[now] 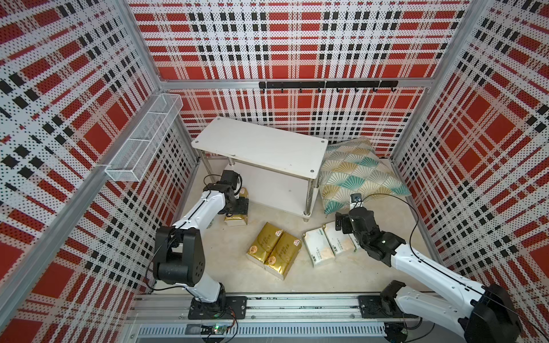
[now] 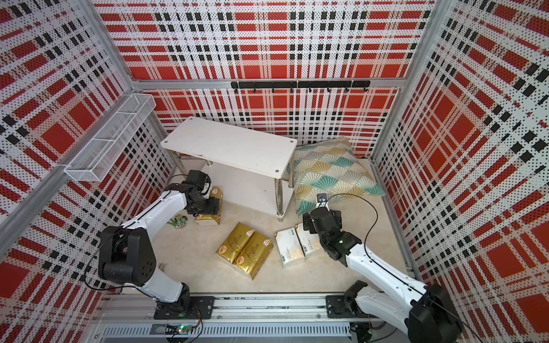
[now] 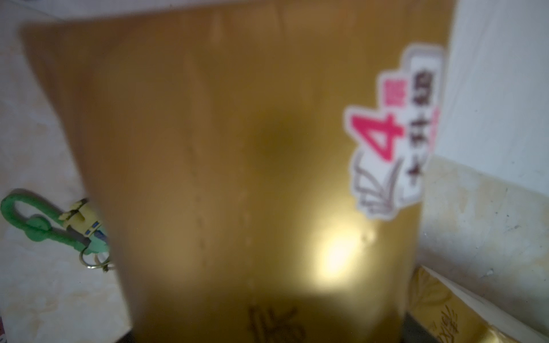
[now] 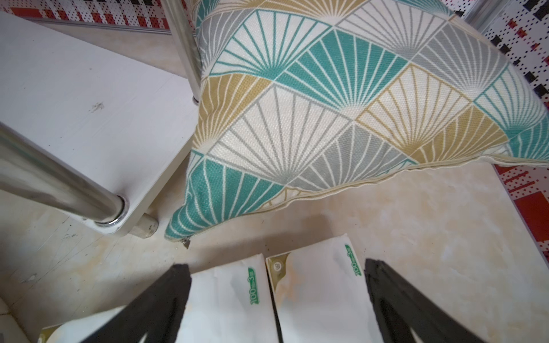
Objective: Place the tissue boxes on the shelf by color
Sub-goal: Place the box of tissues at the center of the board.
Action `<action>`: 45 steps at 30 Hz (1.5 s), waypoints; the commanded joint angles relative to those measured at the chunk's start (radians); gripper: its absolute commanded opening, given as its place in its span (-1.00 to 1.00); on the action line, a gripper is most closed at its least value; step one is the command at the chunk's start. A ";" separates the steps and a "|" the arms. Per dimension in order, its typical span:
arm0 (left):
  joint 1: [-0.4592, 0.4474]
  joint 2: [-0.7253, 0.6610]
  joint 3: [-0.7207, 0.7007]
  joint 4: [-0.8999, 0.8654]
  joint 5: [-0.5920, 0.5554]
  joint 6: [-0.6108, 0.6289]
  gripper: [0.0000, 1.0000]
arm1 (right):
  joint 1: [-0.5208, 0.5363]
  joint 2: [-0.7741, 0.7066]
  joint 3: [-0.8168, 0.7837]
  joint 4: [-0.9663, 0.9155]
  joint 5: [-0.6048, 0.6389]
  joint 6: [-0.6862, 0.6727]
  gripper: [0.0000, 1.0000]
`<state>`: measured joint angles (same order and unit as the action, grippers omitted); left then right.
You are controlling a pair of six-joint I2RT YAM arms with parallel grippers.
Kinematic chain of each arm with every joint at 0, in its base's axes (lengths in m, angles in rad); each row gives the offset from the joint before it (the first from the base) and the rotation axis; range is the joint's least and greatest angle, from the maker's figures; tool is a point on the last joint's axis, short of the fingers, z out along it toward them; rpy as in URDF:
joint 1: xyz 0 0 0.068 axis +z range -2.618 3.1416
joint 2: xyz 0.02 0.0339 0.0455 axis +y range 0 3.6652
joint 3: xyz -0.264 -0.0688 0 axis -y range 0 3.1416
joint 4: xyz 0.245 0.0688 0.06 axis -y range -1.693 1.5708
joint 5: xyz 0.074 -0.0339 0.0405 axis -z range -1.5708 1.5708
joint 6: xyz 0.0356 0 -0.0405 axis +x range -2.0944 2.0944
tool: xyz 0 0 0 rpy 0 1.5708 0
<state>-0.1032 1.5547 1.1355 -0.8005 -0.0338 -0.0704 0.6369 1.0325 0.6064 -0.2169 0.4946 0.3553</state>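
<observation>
Now, closest to the front edge of the surface, two gold packs (image 1: 264, 242) lie side by side, touching, near the middle. Just to their right lie the white packs (image 1: 316, 248), also side by side. The right end effector (image 4: 276, 264) hangs over them with its jaws wide open. Two of the packs show between the jaws, and it holds nothing.

Further back, near the left edge, the left end effector (image 1: 239, 208) sits across the middle of the third gold pack (image 3: 237, 148). Its jaws are opening over this pack, though the fingers themselves are hidden. The pack is low, just in front of the front left leg of the shelf (image 1: 261, 142). A small green key ring (image 2: 178, 222) lies near it on the surface.

At the back stands the shelf with both boards bare. A pillow (image 1: 356, 175) lies right beside its right end.

I think the job in hand is getting this gold pack onto a board. The pack is soft and shiny, so a firm but gentle squeeze is best. Lift it well above the board edge first and keep clear of the leg. Then set it down flat at one end. That leaves room for the other two gold ones beside it, and the other board for the white ones.
</observation>
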 commanded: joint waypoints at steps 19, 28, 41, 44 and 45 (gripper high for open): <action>0.098 -0.003 -0.134 0.061 -0.103 -0.147 0.56 | 0.070 0.019 0.048 0.034 0.004 -0.026 1.00; 0.174 -0.009 -0.142 0.105 -0.045 -0.187 0.60 | 0.073 0.019 0.040 0.045 -0.001 -0.024 1.00; 0.153 0.045 -0.152 0.174 -0.109 -0.219 0.80 | 0.075 -0.004 0.016 0.045 0.005 -0.024 1.00; 0.135 0.032 -0.165 0.192 -0.128 -0.245 0.86 | 0.076 -0.006 0.012 0.052 0.001 -0.025 1.00; 0.126 0.030 -0.170 0.196 -0.134 -0.255 0.87 | 0.075 -0.007 0.010 0.053 0.002 -0.026 1.00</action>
<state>0.0433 1.6123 0.9829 -0.6418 -0.1333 -0.2905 0.7048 1.0431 0.6292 -0.1867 0.4904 0.3336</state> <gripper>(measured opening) 0.929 0.999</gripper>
